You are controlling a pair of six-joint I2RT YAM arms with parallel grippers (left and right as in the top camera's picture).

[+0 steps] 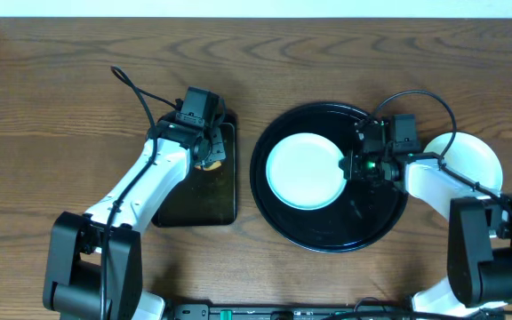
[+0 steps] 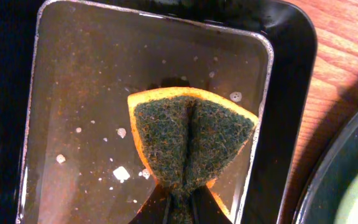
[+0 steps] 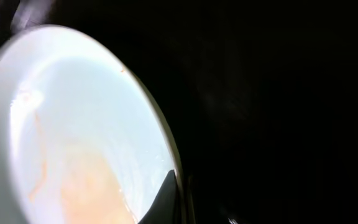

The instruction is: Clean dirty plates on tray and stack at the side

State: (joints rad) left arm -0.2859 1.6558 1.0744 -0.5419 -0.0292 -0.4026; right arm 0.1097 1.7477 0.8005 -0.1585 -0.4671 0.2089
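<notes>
Jaws on left arm are pinching orange-and-green sponge (image 2: 188, 140) over rectangular black tray (image 2: 61, 81); right jaws are clamping rim of pale mint-green round plate (image 1: 302, 171) on large round glossy black tray (image 1: 327, 235).

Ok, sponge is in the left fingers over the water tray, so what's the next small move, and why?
Probably keep the sponge over the small tray and, with the right gripper, lift the green plate. The right fingers seem to pinch its rim, and faint orange smears show on it.
</notes>
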